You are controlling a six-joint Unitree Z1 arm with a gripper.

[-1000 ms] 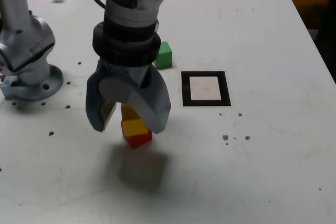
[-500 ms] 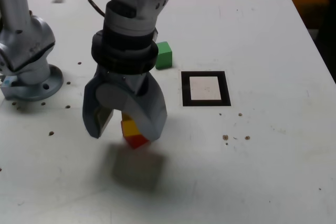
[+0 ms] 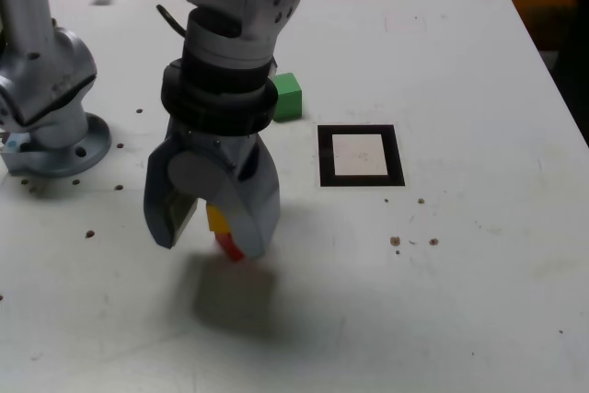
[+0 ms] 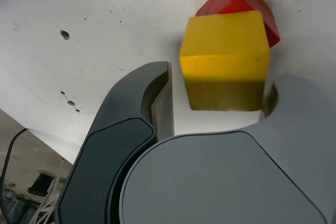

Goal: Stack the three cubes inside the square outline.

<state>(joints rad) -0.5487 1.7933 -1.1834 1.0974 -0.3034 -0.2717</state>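
White desk point(image 3: 442, 301) carries a green cube point(image 3: 286, 96) at upper centre and a black square point(image 3: 360, 155) at centre right. At lower left, the end effector point(image 3: 213, 220) straddles the yellow cube point(image 4: 224, 59) on the red cube point(image 4: 239, 1); one jaw touches, the other shows a gap, so I cannot tell if it grasps.

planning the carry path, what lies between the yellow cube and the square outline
Nothing: in the exterior view the white table between the yellow cube and the square outline is bare.

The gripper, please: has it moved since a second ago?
Yes. In the exterior view the gripper has sunk over the yellow cube, and its jaws have narrowed; against the square outline it has hardly shifted sideways.
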